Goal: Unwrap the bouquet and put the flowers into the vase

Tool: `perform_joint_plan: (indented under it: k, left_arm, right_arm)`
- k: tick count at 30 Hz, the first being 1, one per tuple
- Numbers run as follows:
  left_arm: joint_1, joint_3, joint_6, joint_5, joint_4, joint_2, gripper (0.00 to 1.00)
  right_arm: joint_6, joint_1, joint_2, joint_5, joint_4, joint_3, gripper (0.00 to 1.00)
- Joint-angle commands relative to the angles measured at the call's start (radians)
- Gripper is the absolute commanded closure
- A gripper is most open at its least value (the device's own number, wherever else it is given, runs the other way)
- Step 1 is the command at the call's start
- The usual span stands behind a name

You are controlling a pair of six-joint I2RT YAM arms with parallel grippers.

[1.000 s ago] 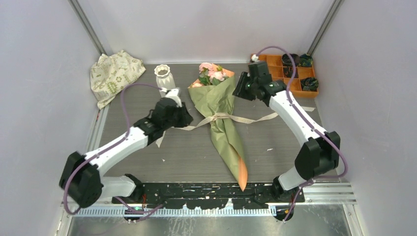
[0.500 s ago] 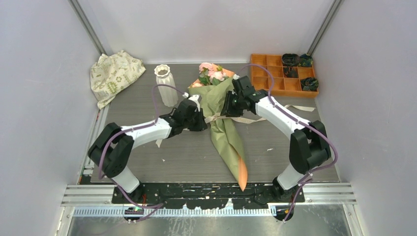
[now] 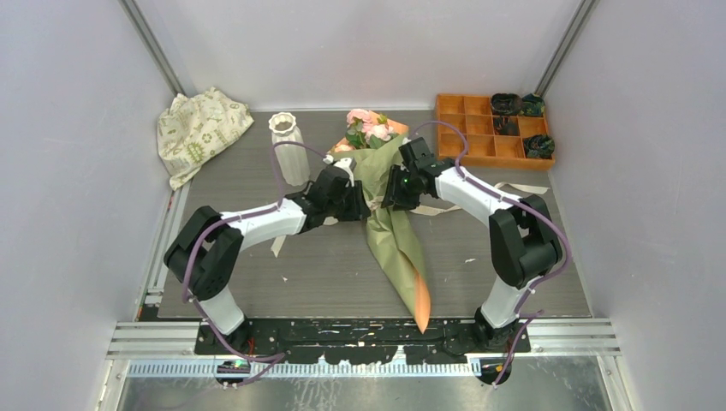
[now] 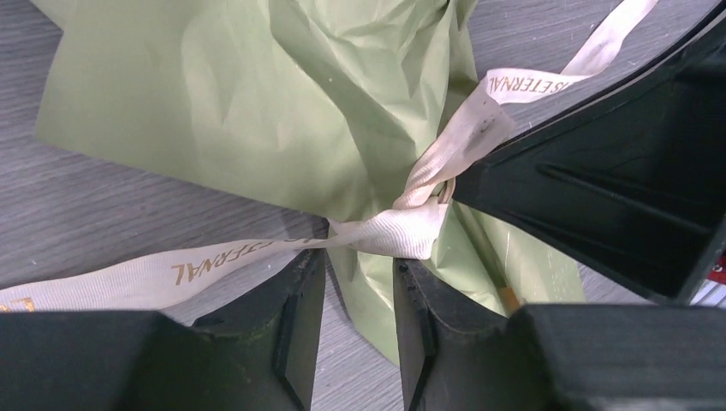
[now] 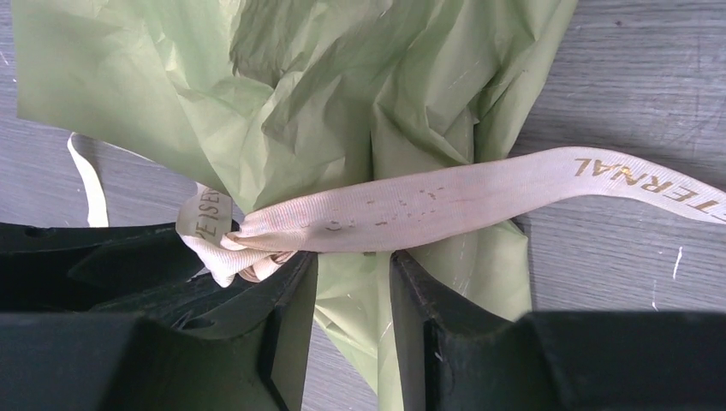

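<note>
Stems of the flowers [image 3: 366,127] hidden in the bouquet [image 3: 392,240] paper; ribbon [image 5: 479,193] ends past wrist-view edges.

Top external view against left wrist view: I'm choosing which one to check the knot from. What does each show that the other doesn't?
Only the top external view shows the vase, the flowers, the orange tray, the cloth bag and the whole bouquet. Only the left wrist view shows the knot close up and gold lettering on the ribbon. Both show the olive-green paper, and the left hand and right hand close together at the tie.
</note>
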Motion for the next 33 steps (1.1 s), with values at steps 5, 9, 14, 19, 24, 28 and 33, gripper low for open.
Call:
perform_joint_plan:
  k: [5,9,14,19,24,28,33]
  left_arm:
    - [-0.001,0.078,0.007,0.003,0.03,0.055,0.63]
    - [-0.002,0.083,0.003,0.006,0.033,0.077,0.63]
    - [-0.002,0.082,0.005,0.0,0.031,0.081,0.63]
    - [-0.002,0.086,0.006,0.003,0.03,0.091,0.63]
    - [-0.004,0.092,0.002,0.013,0.03,0.106,0.64]
    - [-0.005,0.092,0.002,0.01,0.027,0.108,0.64]
    - [-0.006,0.095,0.002,0.012,0.027,0.116,0.65]
  right_arm:
    - [0.01,0.0,-0.001,0.041,0.029,0.036,0.57]
    - [0.008,0.0,-0.006,0.066,0.026,0.037,0.57]
    - [0.008,-0.001,-0.018,0.087,0.015,0.044,0.56]
    - [0.002,-0.001,-0.031,0.118,0.009,0.053,0.56]
    - [0.007,-0.001,-0.001,0.113,0.011,0.068,0.56]
    - [0.007,-0.001,-0.002,0.136,0.01,0.072,0.56]
    - [0.005,-0.001,0.016,0.128,0.005,0.082,0.56]
